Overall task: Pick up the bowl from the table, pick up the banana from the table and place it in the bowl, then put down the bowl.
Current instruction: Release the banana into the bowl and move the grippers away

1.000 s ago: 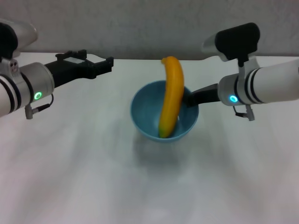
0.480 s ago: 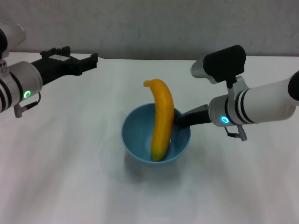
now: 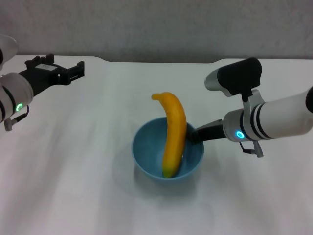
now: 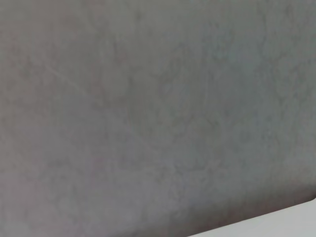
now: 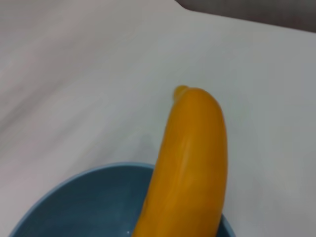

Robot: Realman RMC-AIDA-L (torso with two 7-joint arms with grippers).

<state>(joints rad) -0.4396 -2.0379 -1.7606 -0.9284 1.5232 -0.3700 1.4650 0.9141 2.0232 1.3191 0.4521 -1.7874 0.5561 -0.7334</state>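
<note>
The light-blue bowl [image 3: 146, 152] is at the middle of the white table [image 3: 73, 191]. The yellow-orange banana [image 3: 175, 132] stands in it, dark end down, stem tip up, leaning on the rim. My right gripper [image 3: 194, 134] is shut on the bowl's right rim. I cannot tell whether the bowl rests on the table or hangs just above it. The right wrist view shows the banana [image 5: 192, 158] and the bowl's inside [image 5: 84, 207] close up. My left gripper [image 3: 78, 70] is open and empty at the far left, well away from the bowl.
A grey wall runs behind the table's far edge, which has a shallow notch in its middle. The left wrist view shows only that wall and a sliver of table [image 4: 281, 222]. Bare tabletop lies all around the bowl.
My right gripper has brought the bowl with the banana lower and nearer to me. My left arm has drawn back to the far left.
</note>
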